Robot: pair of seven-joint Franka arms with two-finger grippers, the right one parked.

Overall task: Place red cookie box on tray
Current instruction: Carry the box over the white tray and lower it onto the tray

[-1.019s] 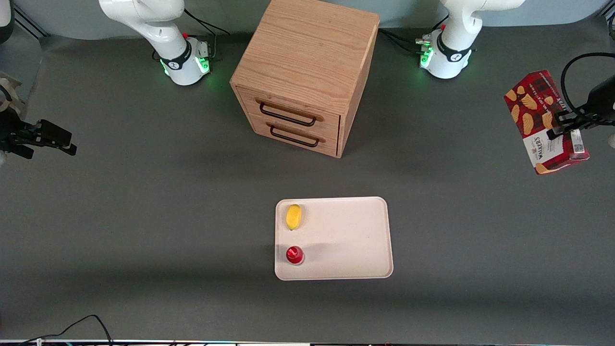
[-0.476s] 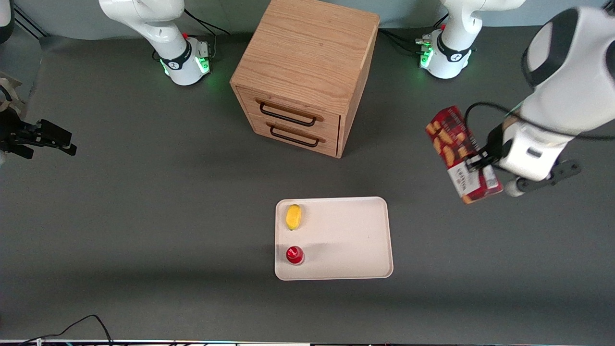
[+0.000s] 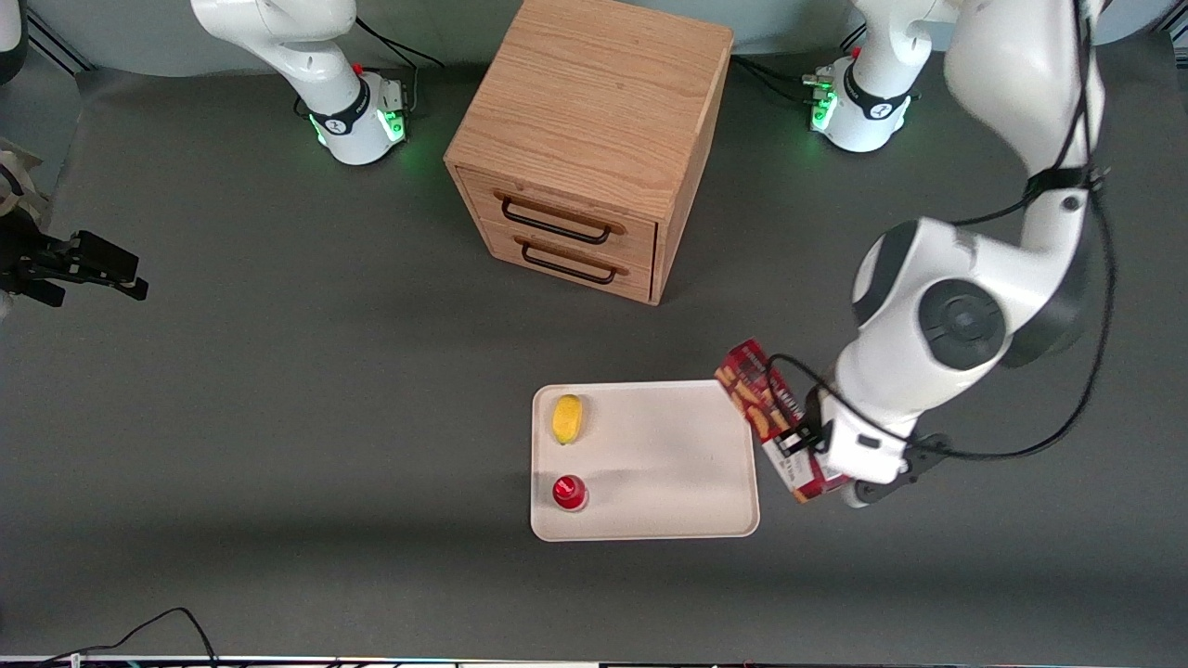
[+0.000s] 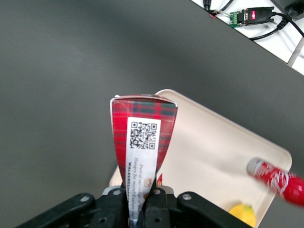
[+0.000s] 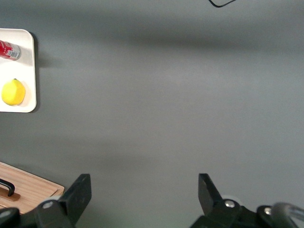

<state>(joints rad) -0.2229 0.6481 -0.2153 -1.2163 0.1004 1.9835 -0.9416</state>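
Note:
The red cookie box [image 3: 772, 417] hangs in the air, tilted, at the edge of the tray [image 3: 668, 464] that faces the working arm. My left gripper [image 3: 806, 442] is shut on the box near its white label end. In the left wrist view the box [image 4: 142, 137] sticks out from between the black fingers [image 4: 161, 209], its tartan end with a QR code over the tray's corner [image 4: 209, 152]. The cream-white tray lies flat on the grey table, nearer the front camera than the wooden drawer cabinet.
A yellow lemon [image 3: 567, 418] and a small red can [image 3: 569, 492] sit on the tray, along its edge toward the parked arm. A wooden two-drawer cabinet [image 3: 589, 139] stands farther from the camera than the tray. A black cable [image 3: 139, 631] lies at the table's near edge.
My left gripper has carried the cookie box from the working arm's end of the table toward the middle and nearer the camera, down to the tray's edge. The items on the tray have not moved.

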